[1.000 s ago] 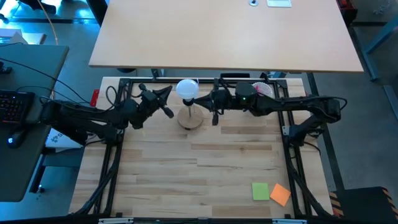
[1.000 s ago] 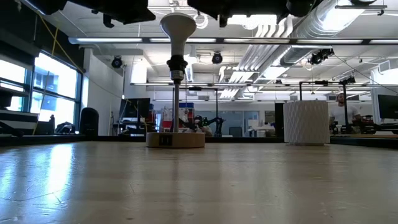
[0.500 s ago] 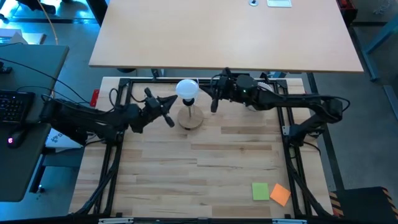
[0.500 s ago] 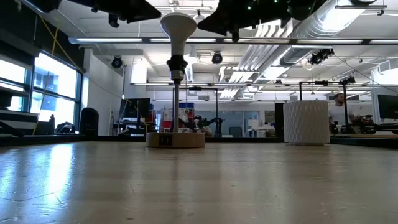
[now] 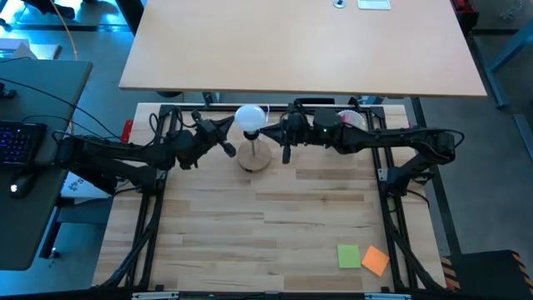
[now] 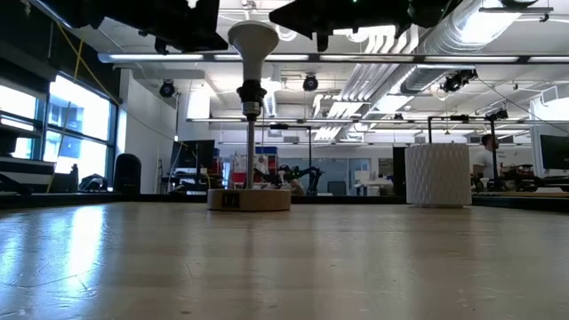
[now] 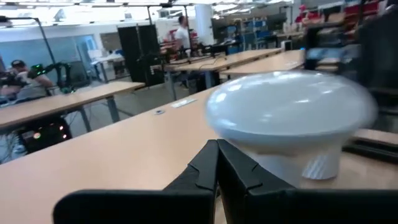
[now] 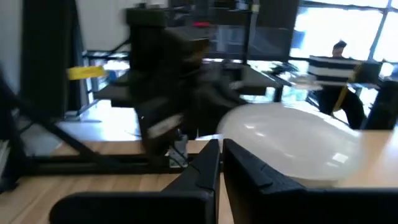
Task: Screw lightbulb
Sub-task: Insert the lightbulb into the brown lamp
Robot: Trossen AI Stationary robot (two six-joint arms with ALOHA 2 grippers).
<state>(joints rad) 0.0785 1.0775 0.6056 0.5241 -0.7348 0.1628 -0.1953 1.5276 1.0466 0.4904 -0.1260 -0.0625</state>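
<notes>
currently: lightbulb (image 5: 250, 117) seated upright in stand (image 5: 255, 158); left gripper (image 5: 225, 136) and right gripper (image 5: 284, 140) flanking globe, pressed together, empty (apparently seated); next: check tightness.

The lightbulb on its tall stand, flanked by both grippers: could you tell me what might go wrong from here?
1. The lightbulb sits atop a thin post on a small wooden stand; a sideways nudge could tip it.
2. The left gripper and the right gripper are shut close beside the globe, so neither could grip it without reopening.
</notes>
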